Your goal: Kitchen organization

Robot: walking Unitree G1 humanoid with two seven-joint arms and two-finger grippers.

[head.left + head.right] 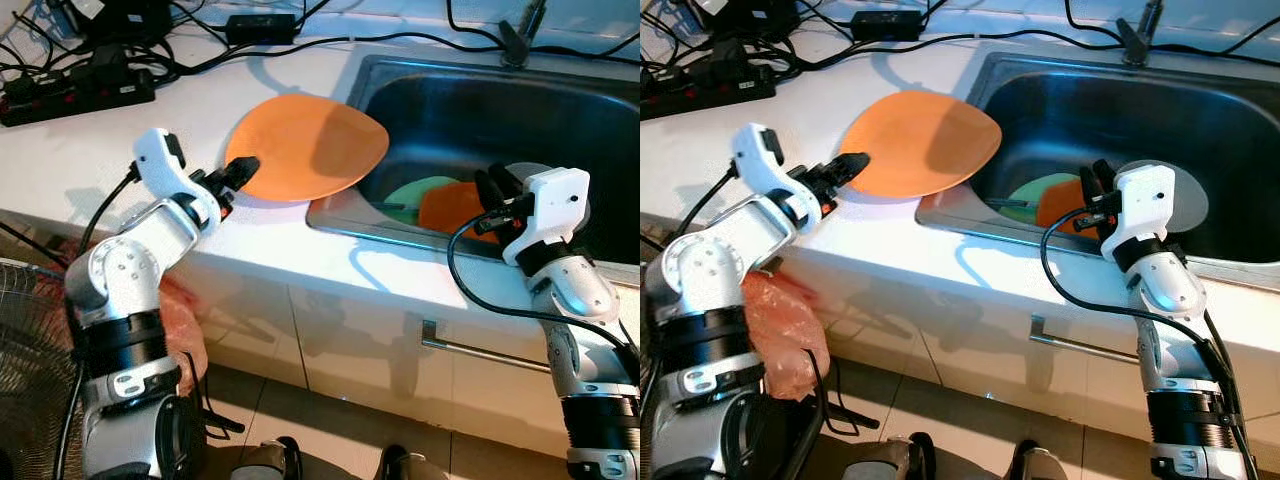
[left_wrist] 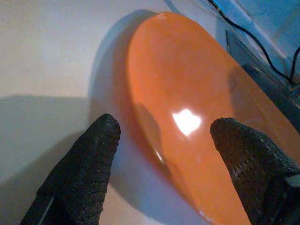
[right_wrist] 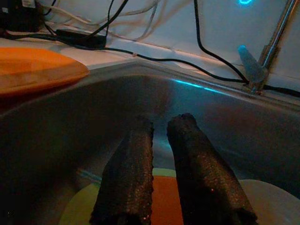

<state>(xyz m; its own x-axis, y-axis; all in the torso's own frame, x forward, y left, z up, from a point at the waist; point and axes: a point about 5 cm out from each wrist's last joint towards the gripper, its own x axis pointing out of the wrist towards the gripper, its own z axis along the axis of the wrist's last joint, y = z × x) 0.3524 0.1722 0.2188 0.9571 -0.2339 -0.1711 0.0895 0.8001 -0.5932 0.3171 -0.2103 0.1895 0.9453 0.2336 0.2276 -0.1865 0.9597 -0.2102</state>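
Bright overhead light, crisp shadows

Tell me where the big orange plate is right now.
In the left eye view the big orange plate lies on the white counter, its far edge overhanging the sink, with the open left hand at its near rim.

Head eyes: high, looking down at counter [image 1: 60, 170] and sink [image 1: 560, 100].
Left wrist: close on orange plate [image 2: 197, 108].
Right wrist: low over sink.
Shared: plate, sink.

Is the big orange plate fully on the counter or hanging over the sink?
Hanging over: the orange plate lies on the counter, its far edge past the sink rim.
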